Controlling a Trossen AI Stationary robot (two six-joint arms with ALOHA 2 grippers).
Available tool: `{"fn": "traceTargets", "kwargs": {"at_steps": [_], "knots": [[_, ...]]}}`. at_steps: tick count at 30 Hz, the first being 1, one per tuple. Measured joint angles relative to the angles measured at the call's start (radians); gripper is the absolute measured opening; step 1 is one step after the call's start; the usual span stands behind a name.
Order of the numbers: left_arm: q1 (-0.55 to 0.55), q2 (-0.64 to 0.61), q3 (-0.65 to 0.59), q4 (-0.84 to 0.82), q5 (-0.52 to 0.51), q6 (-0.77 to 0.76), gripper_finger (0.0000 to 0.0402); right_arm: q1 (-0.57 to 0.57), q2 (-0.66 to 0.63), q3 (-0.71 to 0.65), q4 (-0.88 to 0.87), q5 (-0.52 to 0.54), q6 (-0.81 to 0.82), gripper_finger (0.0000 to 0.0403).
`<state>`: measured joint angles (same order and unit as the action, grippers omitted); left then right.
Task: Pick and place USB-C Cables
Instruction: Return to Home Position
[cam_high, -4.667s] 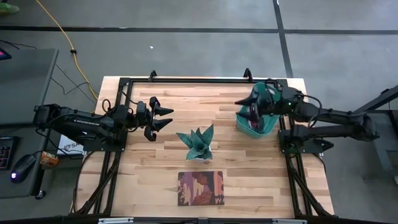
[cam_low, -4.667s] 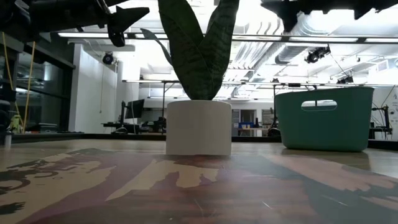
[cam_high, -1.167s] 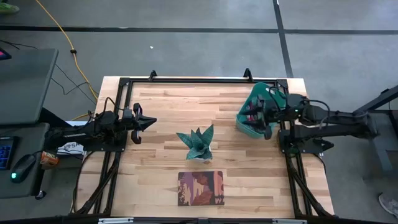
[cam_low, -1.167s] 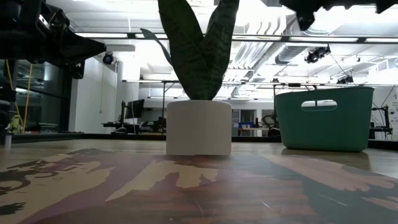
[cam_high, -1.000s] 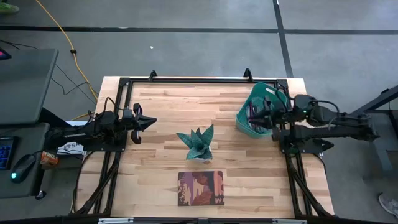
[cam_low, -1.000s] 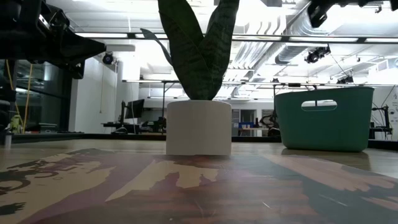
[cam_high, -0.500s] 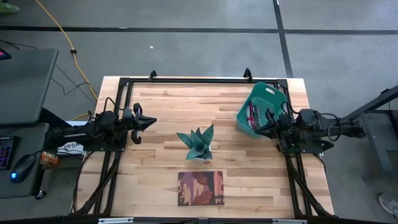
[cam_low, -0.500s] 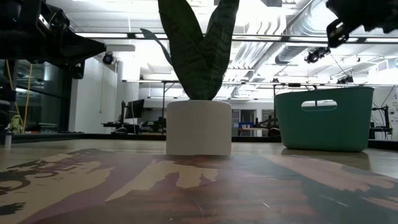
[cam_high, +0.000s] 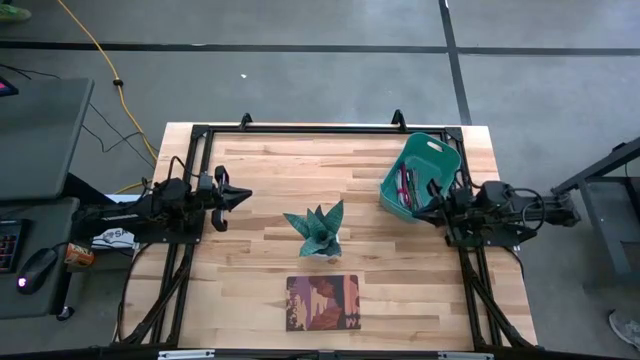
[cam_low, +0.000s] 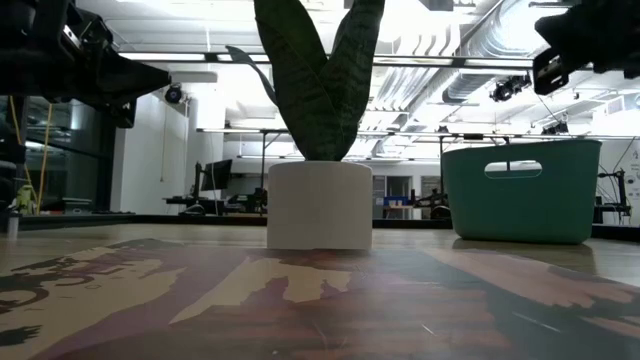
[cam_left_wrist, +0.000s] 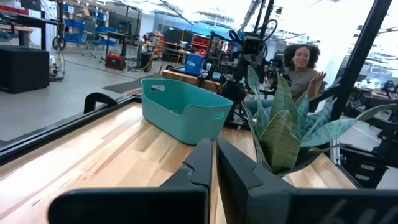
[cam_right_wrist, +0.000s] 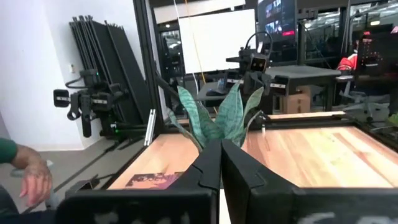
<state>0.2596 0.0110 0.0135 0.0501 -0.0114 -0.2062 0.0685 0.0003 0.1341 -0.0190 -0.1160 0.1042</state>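
Table (cam_high: 260, 260): wood; I see no cable loose on it.
Teal bin (cam_high: 432, 148): right side of table.
USB-C Cables (cam_high: 404, 188): inside bin, reddish strands showing; I cannot separate the bundles.
Handling, my estimate: light, soft, springy coils; take across bundle at tie, never by loose end.
Left claw (cam_high: 240, 197): clenched, empty, at left edge.
Right claw (cam_high: 432, 207): clenched, empty, just beside bin.
Against earliest frame: right claw was over bin, left claw was spread and farther in; both since drawn back.
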Motion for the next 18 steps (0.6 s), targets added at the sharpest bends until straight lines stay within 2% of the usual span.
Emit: {"fn": "traceTargets", "kwargs": {"at_steps": [6, 11, 18], "knots": [[0.000, 0.001, 0.000, 0.000, 0.000, 0.000, 0.0003, 0.000, 0.003, -0.076, 0.089, -0.007, 0.001, 0.0000], [0.000, 0.001, 0.000, -0.001, 0.000, 0.000, 0.0003, 0.000, 0.003, -0.096, 0.112, -0.007, 0.019, 0.0000], [0.000, 0.001, 0.000, -0.001, -0.001, 0.000, 0.0003, -0.001, 0.004, -0.124, 0.143, -0.005, -0.035, 0.0000]]}}
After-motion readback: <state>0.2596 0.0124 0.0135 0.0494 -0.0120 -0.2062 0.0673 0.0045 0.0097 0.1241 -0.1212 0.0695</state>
